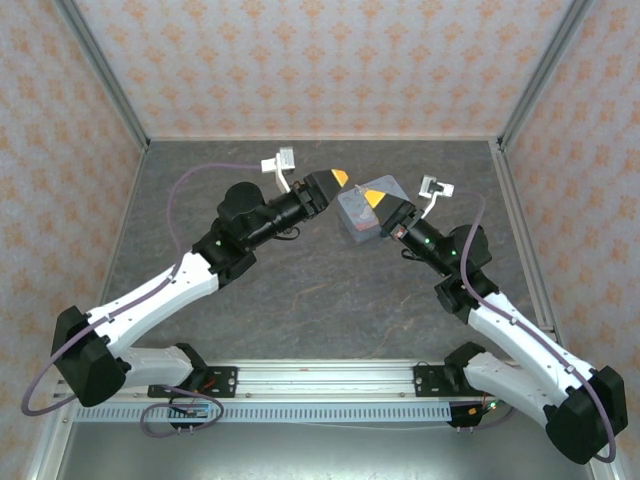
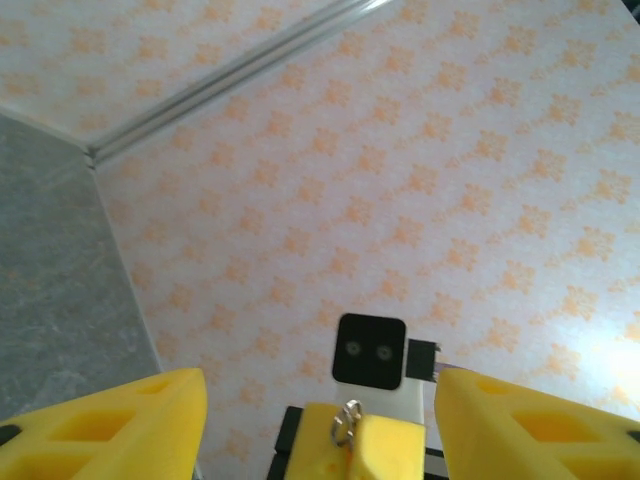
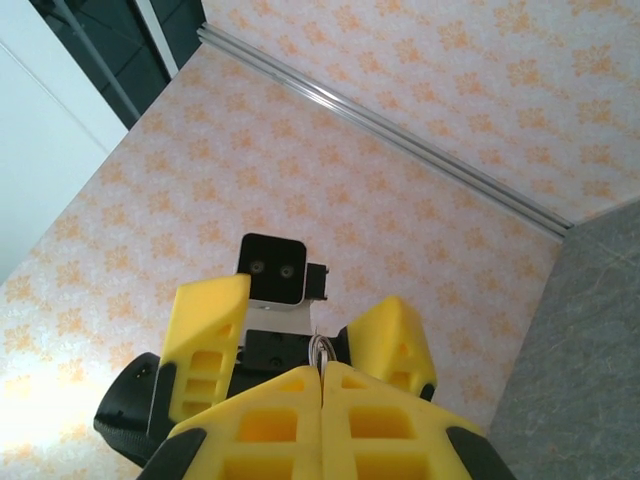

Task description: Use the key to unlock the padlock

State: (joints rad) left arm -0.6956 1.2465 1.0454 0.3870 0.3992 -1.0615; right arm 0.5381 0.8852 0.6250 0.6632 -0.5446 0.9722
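My right gripper is clamped tight on a small metal ring. My left gripper stands wide, fingers flanking that ring. Padlock's position: I cannot tell.

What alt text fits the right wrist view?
The right hand, its yellow fingers shut, pinches a small metal ring that pokes out at their tips. Beyond it, facing the camera, the left hand stands open, against orange-patterned wallpaper with grey tabletop at right.

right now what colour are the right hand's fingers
Yellow fingers, best in the right wrist view.
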